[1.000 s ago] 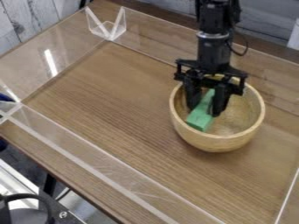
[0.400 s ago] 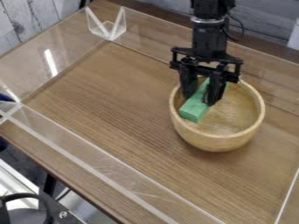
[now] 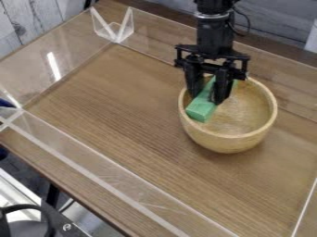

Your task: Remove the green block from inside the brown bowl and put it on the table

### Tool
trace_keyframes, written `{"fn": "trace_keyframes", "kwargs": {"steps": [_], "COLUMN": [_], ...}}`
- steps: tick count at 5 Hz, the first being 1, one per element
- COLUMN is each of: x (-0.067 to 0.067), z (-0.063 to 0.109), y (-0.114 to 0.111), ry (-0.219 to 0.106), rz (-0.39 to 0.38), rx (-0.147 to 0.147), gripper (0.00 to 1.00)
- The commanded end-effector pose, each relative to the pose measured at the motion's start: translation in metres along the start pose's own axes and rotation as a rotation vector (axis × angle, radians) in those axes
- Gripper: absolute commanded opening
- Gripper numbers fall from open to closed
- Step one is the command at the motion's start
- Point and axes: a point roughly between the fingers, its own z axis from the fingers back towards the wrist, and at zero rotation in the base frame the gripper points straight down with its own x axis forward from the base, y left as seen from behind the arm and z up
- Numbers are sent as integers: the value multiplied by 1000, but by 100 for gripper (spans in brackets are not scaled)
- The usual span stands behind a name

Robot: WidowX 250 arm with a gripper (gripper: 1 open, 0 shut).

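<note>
Right of frame: we're gripping green block [image 3: 202, 107] between part-open jaws [image 3: 209, 85], holding it tilted over brown bowl's [image 3: 251, 137] left side.

green block, upper end: covered by the black gripper's fingers; contact too small to tell
black gripper [image 3: 207, 91]: fingertips blurred, dark on dark
robot arm [image 3: 216, 11]: cut off by the top edge
brown wooden bowl [image 3: 254, 132], far rim: partly hidden behind the gripper
round black object [image 3: 25, 222]: cut off at lower left, unidentifiable
</note>
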Motion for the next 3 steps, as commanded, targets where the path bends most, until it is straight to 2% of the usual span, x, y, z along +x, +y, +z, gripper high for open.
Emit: {"fn": "trace_keyframes", "kwargs": {"steps": [1,3], "x": [-2,-4], "z": [33,56], "y": [3,20], "ry": [-94,-117], "rz": [-9,-73], "rx": [-19,-31], "gripper": [0,0]}}
